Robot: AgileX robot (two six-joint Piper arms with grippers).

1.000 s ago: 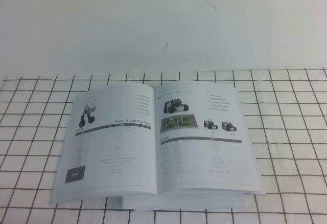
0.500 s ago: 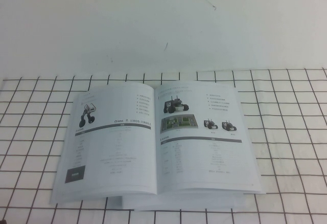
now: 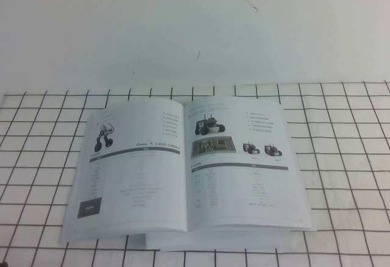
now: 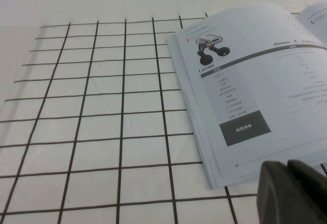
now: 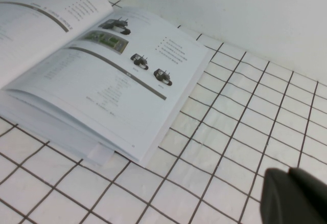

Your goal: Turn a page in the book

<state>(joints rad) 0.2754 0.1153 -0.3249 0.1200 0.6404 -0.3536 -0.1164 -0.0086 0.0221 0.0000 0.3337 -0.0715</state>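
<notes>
White tabletop (image 3: 341, 157) with a black grid of squares, plain white wall (image 3: 183, 29) behind it with a few faint dark marks. The book (image 3: 186, 169) lies open and flat near the middle of the tabletop, spine running away from me. The page (image 3: 131, 169) lies on my left side of the spread, showing the wheeled robot up top and the dark rectangle at its near corner; the facing leaf (image 3: 244, 163) has the green-board photo and three robots. My left end effector (image 4: 294, 193) is a dark shape just off the book's near left corner, holding nothing; can't tell how open. My right end effector (image 5: 294, 196) sits over bare grid off the book's right side, apart from it, empty; opening can't tell either.
</notes>
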